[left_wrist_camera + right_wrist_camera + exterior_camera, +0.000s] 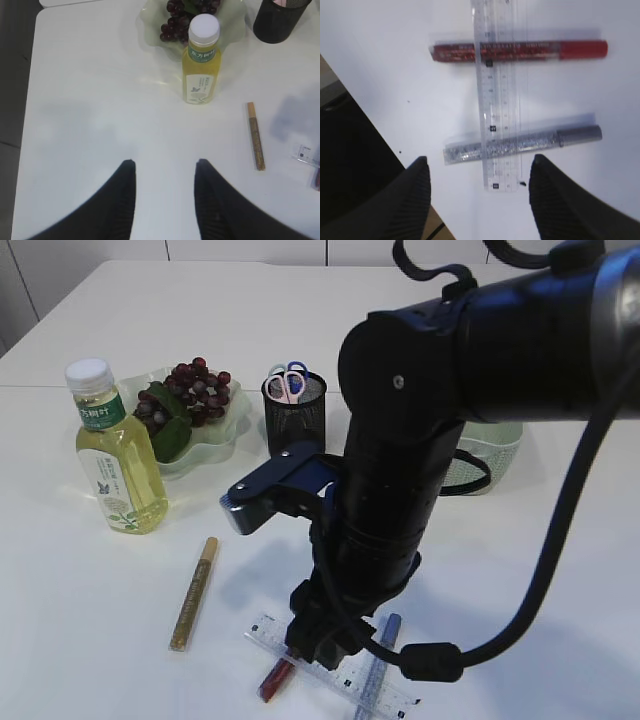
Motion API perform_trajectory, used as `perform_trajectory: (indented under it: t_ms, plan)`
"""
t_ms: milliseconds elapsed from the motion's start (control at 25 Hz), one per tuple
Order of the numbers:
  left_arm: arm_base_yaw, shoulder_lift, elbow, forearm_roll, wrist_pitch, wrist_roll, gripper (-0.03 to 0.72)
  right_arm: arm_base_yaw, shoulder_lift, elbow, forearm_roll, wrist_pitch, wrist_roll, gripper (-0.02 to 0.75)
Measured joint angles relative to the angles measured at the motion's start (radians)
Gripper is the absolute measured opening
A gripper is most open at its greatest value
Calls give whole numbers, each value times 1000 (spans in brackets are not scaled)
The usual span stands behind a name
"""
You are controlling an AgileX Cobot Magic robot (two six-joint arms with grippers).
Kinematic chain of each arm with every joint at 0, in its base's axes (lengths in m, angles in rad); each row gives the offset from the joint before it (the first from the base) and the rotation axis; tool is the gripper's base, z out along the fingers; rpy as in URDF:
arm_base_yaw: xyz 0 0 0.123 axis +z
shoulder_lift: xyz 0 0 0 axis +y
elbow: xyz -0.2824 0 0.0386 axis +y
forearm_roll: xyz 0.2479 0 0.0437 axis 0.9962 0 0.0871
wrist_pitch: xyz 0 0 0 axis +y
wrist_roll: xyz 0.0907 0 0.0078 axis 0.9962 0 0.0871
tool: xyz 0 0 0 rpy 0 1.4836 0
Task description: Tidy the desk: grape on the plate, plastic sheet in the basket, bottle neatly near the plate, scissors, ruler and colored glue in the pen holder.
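My right pincer [480, 200] wide open above clear plastic ruler [497, 100], red glitter glue tube [520, 51] at 12 o'clock, left pincer [165, 200] open too

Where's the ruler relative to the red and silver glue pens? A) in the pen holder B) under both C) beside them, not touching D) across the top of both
D: in the right wrist view the clear ruler lies crosswise over the red pen and silver pen.
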Motion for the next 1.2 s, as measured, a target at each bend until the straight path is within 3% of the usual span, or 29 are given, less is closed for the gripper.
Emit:
perform_trajectory:
  t_ms: [360,1200]
  plan:
    - [0,0,0,-10,0,0,288,19,71,0,-52,-113,-35,490]
    - [0,0,0,-10,0,0,288,19,214,-39,-62,-124,-37,491]
